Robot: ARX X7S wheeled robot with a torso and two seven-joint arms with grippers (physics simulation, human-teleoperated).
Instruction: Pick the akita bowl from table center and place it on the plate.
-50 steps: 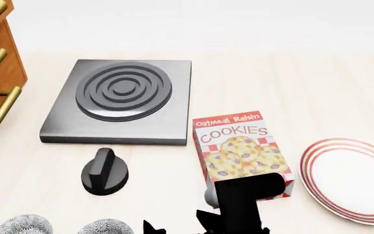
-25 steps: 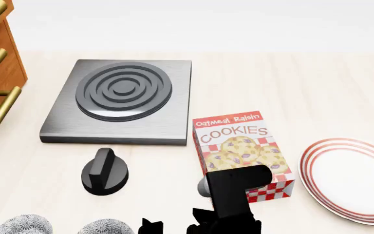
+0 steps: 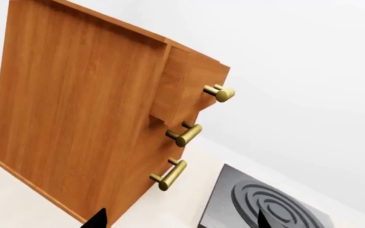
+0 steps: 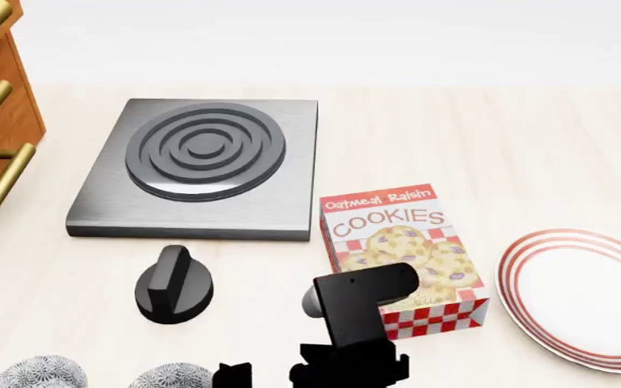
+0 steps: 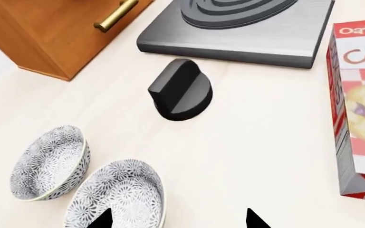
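The right hand (image 5: 176,219) hangs open and holds nothing, its fingertips spread above the desk (image 5: 265,156). The akita bowl (image 5: 116,197) sits just under its left fingertip, close to a twin bowl (image 5: 48,163) beyond. A black knob (image 5: 180,89) lies ahead; the plate (image 4: 591,295) is well off to the hand's right, past the cookie box (image 4: 403,242). The left hand (image 3: 179,221) shows two spread tips, empty, facing a wooden drawer cabinet (image 3: 87,123).

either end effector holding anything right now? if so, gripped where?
Nothing is held. The right end effector is open above the table beside the nearer akita bowl, not touching it. The left end effector is open, facing the drawer cabinet.
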